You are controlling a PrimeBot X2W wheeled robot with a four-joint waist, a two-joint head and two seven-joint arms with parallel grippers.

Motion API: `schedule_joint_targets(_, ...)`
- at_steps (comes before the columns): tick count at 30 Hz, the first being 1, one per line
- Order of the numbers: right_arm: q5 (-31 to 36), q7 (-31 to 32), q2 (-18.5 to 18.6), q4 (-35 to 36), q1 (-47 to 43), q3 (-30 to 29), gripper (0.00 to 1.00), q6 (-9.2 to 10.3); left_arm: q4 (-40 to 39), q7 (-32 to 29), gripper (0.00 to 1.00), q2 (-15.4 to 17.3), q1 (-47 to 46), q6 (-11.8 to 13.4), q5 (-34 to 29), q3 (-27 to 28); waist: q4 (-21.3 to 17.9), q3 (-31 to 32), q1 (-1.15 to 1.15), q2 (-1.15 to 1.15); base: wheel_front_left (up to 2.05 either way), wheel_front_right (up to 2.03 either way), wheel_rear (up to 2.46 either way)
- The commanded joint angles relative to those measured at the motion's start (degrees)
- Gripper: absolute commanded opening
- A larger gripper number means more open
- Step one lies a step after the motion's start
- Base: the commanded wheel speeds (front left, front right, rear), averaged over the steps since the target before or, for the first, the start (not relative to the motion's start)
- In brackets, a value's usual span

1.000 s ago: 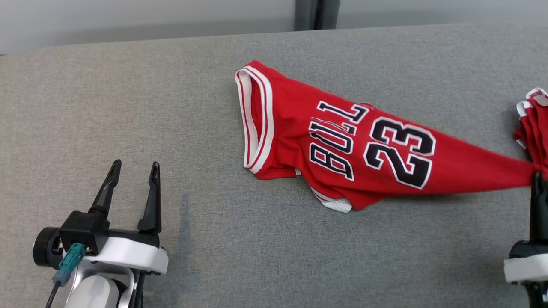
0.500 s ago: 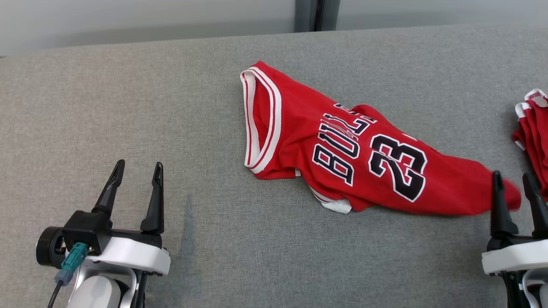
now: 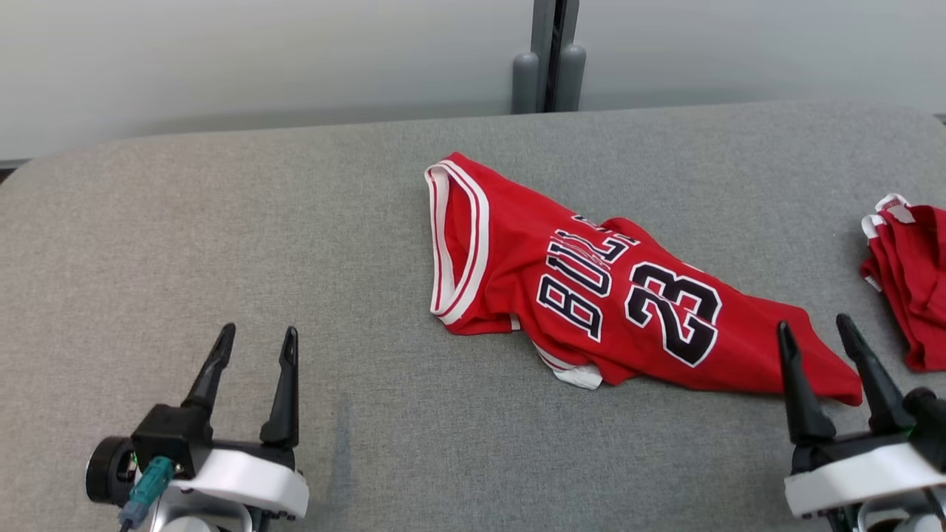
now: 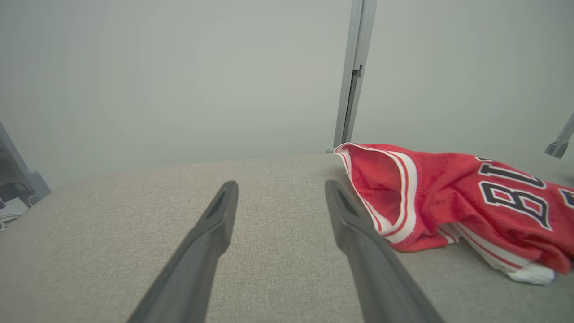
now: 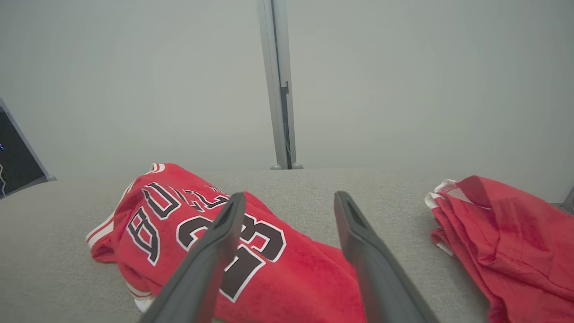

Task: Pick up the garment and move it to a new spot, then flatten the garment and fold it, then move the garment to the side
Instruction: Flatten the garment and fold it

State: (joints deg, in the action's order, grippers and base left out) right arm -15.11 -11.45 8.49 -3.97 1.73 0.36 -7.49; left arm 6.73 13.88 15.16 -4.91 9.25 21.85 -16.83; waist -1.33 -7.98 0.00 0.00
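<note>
Grey fabric-covered worktop [image 3: 222, 244], pale wall behind. Red Bulls 23 jersey [image 3: 591, 295] lies crumpled right of worktop centre, white-trimmed opening [image 3: 451, 244] toward centre, narrow end by right gripper [image 3: 813, 323]. Second red garment [image 3: 909, 288] at right edge. Both claws spread wide, empty. Left gripper [image 3: 259, 331] near front-left corner, well apart from jersey. Jersey likely light, limp, bunches easily, not fragile. Best pinched at trimmed edge and hem corners, one gripper each.

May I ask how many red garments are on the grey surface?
2. The jersey marked 23 lies crumpled near the middle; a second garment sits at the right edge, partly cut off, so more may be hidden.
</note>
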Motion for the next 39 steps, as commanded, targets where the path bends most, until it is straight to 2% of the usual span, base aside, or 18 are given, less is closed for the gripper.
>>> schedule_joint_targets(1,0.5,0.3,0.0,0.7,-1.0,-0.1,1.00,-0.01,0.2,0.2,1.00,0.0,0.5,0.3,0.4,0.0,0.2,0.7,0.00,0.00,0.00,0.00,0.00)
schedule_joint_targets(11,0.0,2.4,-1.0,4.2,-4.3,-0.7,1.00,-0.01,0.3,0.3,1.00,0.4,2.6,0.5,1.0,-0.3,0.6,2.3,0.00,0.00,0.00,0.00,0.00)
schedule_joint_targets(21,-0.3,2.6,-1.4,4.8,-3.8,-0.7,1.00,-0.01,-0.5,-0.3,1.00,0.2,-0.4,0.5,0.1,-1.3,1.0,1.2,0.00,0.00,0.00,0.00,0.00)
schedule_joint_targets(26,-0.5,2.5,-1.6,4.7,-2.8,0.1,1.00,-0.01,0.6,-1.5,1.00,-1.2,-5.8,-3.1,-0.9,-5.5,0.0,-0.2,0.00,0.00,0.00,0.00,0.00)
schedule_joint_targets(32,-0.9,2.0,-1.5,4.3,-0.9,1.8,1.00,-0.01,6.3,-6.8,1.00,-4.0,-12.4,-7.8,0.1,-10.3,-3.3,-3.3,0.00,0.00,0.00,0.00,0.00)
schedule_joint_targets(37,-1.2,1.1,-1.8,3.5,0.8,2.9,1.00,-0.01,12.4,-11.8,1.00,-5.6,-16.2,-9.5,0.8,-12.6,-6.5,-6.3,0.00,0.00,0.00,0.00,0.00)
schedule_joint_targets(39,-1.4,0.6,-1.8,2.9,1.4,3.4,1.00,-0.01,14.9,-12.5,1.00,-5.8,-17.7,-9.5,0.6,-12.8,-7.5,-7.3,0.00,0.00,0.00,0.00,0.00)
